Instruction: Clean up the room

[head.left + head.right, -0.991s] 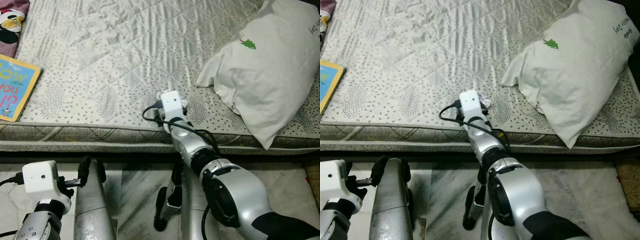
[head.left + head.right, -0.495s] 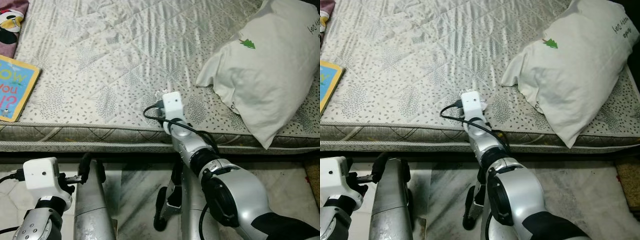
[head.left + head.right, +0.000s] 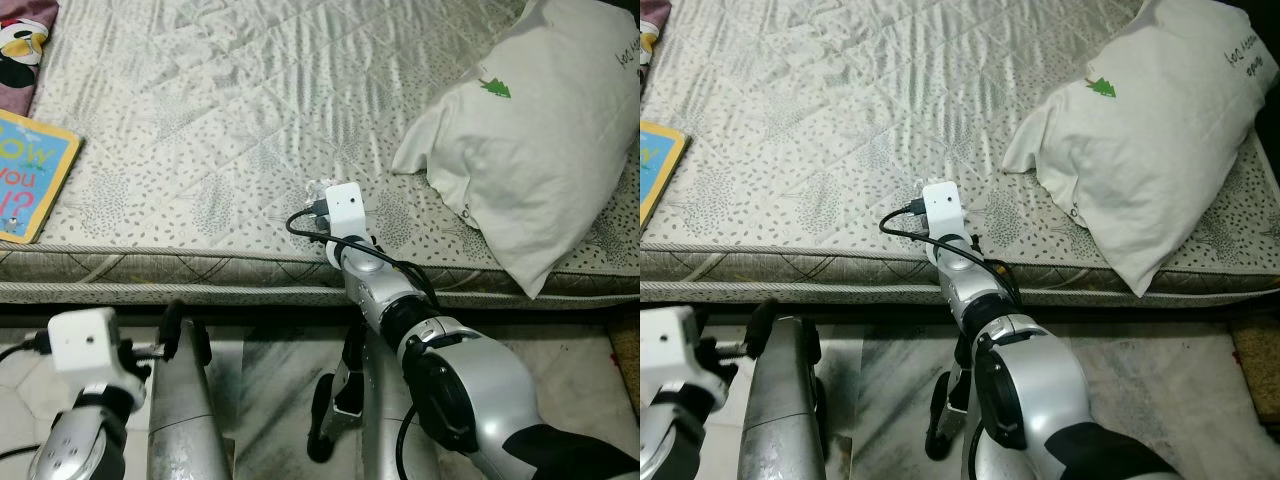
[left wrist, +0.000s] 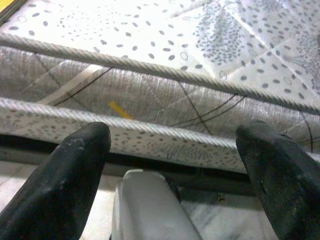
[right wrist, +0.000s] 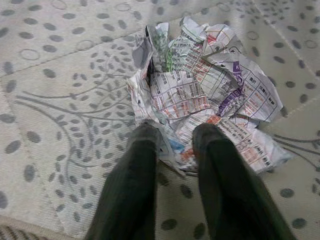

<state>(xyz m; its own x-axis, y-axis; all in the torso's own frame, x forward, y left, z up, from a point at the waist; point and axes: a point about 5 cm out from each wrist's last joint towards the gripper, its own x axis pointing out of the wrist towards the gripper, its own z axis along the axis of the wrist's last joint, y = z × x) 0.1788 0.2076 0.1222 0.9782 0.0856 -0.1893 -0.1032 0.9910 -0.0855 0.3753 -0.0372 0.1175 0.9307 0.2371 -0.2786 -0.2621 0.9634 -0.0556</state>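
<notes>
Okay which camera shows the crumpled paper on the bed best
The right wrist view: the crumpled paper lies close up, print legible, at the right end effector. In the eye views only a white edge peeks past the wrist camera.

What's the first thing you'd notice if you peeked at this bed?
The silver right arm reaching onto the grey patterned mattress, its tool open just over a crumpled printed paper ball. Next, the big white pillow on the bed's right side, and a colourful picture book at the left edge.
</notes>
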